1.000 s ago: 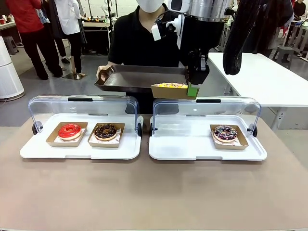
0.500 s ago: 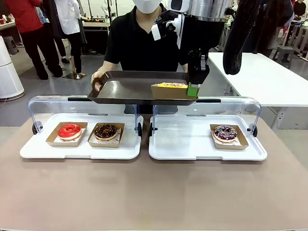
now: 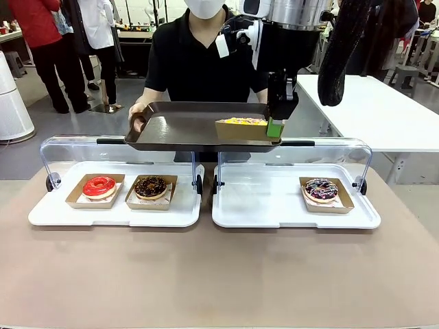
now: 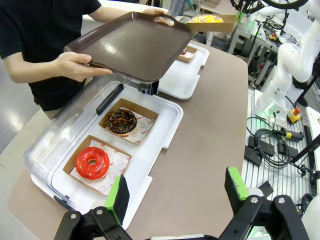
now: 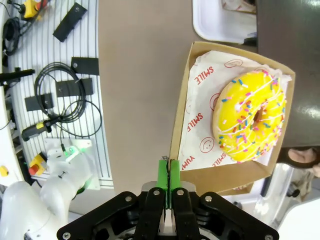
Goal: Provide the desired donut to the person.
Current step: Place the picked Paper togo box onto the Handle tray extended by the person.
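The person [image 3: 199, 62] in a black T-shirt stands at the far side and holds a dark brown tray [image 3: 185, 127] in both hands. My right gripper [image 3: 274, 127] is shut on the side wall of a cardboard box [image 3: 240, 130] that carries a yellow sprinkled donut [image 3: 241, 121], held over the tray's right end. In the right wrist view the gripper [image 5: 166, 167] pinches the box wall [image 5: 178, 135] beside the donut [image 5: 250, 116]. My left gripper [image 4: 177, 187] hangs open over the near table, with nothing between its fingers.
Two white display trays with raised clear lids stand side by side. The left one [image 3: 113, 214] holds a red donut [image 3: 99, 186] and a chocolate donut [image 3: 151, 186]. The right one [image 3: 260, 205] holds a purple-glazed donut [image 3: 320, 190]. Bare brown table lies in front.
The person has brought the brown tray closer and lower, under the box with the yellow donut. My right gripper and the box have stayed in place.
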Motion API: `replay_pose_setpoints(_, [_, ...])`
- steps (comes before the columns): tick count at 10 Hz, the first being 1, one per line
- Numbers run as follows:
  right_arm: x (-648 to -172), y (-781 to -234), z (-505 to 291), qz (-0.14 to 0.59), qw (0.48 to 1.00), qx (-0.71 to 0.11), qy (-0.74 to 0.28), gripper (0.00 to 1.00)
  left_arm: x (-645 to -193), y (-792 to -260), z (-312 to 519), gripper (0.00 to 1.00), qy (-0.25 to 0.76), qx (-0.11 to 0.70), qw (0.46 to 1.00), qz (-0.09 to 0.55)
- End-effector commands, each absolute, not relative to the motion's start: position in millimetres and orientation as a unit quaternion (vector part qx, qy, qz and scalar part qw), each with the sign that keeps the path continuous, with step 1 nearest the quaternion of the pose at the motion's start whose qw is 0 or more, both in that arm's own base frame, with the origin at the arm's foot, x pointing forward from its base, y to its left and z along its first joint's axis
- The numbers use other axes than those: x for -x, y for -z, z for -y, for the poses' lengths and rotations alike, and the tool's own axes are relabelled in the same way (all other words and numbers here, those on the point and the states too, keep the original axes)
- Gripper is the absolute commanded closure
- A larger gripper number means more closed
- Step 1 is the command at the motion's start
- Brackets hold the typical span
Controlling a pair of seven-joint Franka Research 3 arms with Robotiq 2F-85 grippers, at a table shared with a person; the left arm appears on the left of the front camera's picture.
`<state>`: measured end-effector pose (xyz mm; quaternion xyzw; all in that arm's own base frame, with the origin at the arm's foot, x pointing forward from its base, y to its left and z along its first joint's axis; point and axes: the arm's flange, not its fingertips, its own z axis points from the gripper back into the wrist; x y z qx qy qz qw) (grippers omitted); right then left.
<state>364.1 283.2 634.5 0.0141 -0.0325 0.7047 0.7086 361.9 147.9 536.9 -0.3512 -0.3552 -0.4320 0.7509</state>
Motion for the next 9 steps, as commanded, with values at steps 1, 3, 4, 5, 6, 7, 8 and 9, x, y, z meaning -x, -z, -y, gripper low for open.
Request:
replay_pose_setpoints(1, [-381.9,-655.0,-293.1,0.062,0.696,0.024,-0.715,0.98,-361.6,-537.9,-149.1,0.0,0.434,0.354,0.744,0.363])
replay_pose_setpoints(3, [-412.4,-664.2,-299.5,0.077,0.675,0.04,-0.733,0.98,-361.6,-537.9,-149.1,0.0,0.434,0.354,0.744,0.363])
replay_pose_setpoints(4, [-428.9,-666.2,-300.8,0.082,0.674,0.041,-0.733,0.98,-361.6,-537.9,-149.1,0.0,0.434,0.354,0.744,0.363])
replay_pose_setpoints(5, [-447.1,-666.7,-302.9,0.088,0.665,0.033,-0.741,0.98,-361.6,-537.9,-149.1,0.0,0.434,0.354,0.744,0.363])
replay_pose_setpoints(6, [-467.4,-662.8,-302.2,0.085,0.661,0.033,-0.744,0.98,-361.6,-537.9,-149.1,0.0,0.434,0.354,0.744,0.363])
replay_pose_setpoints(7, [-484.7,-656.6,-297.6,0.08,0.671,0.033,-0.736,0.98,-361.6,-537.9,-149.1,0.0,0.434,0.354,0.744,0.363])
replay_pose_setpoints(8, [-500.8,-648.7,-289.9,0.075,0.682,0.03,-0.727,0.98,-361.6,-537.9,-149.1,0.0,0.434,0.354,0.744,0.363])
replay_pose_setpoints(9, [-515.2,-639.7,-281.2,0.072,0.69,0.024,-0.72,0.98,-361.6,-537.9,-149.1,0.0,0.434,0.354,0.744,0.363])
